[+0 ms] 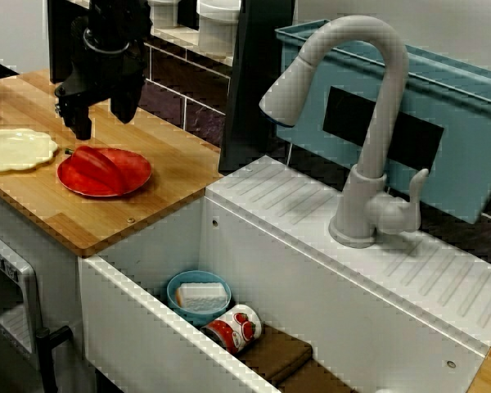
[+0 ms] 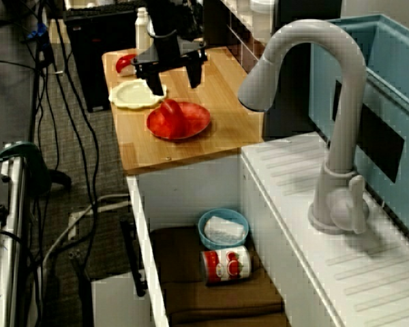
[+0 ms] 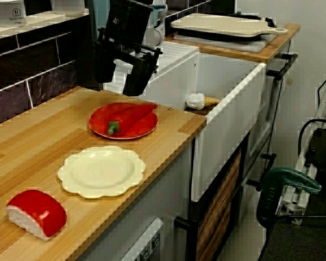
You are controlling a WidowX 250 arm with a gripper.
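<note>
Wooden table [image 1: 33,192] by sink [image 1: 164,246]: tool [image 1: 103,121] spread open over red pepper [image 1: 96,168] on plate [image 1: 136,169]; probably light, slick, grab it mid-body.

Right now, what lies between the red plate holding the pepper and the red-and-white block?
A cream scalloped plate lies between the red plate and the block, seen in the view along the counter.

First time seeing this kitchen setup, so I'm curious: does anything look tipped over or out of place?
One thing: a red-and-white can lies tipped on its side at the bottom of the sink, on a brown cloth beside a blue bowl. Nothing looks spilled. The pepper rests on its red plate.
</note>
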